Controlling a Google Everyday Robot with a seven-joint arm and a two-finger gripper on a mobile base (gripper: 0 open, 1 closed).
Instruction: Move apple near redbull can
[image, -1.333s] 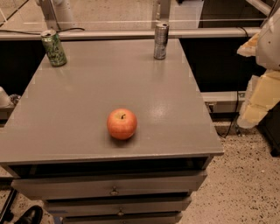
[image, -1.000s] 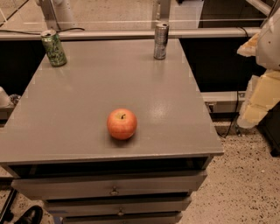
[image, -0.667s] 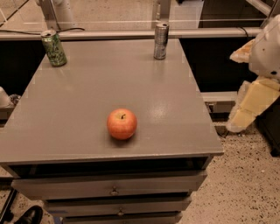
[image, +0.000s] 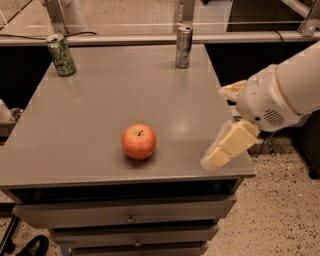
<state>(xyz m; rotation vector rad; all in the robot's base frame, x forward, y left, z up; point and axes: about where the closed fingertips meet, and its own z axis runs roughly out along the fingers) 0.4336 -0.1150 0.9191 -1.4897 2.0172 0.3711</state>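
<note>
The red-orange apple (image: 139, 141) sits on the grey table top (image: 100, 115), towards the front and a little left of the middle. The slim silver redbull can (image: 183, 46) stands upright at the far edge, right of centre. My gripper (image: 217, 126) reaches in from the right over the table's front right corner, to the right of the apple and well apart from it. Its two cream fingers (image: 227, 146) are spread open and hold nothing.
A wider green can (image: 61, 54) stands at the table's far left corner. The table is a cabinet with drawers (image: 130, 215) below the front edge. A rail and glass panel (image: 125, 37) run behind it. Speckled floor (image: 280, 210) lies to the right.
My arm has swung in from the right edge of the view, leftwards and down, to the table's front right corner. The apple and both cans have not moved.
</note>
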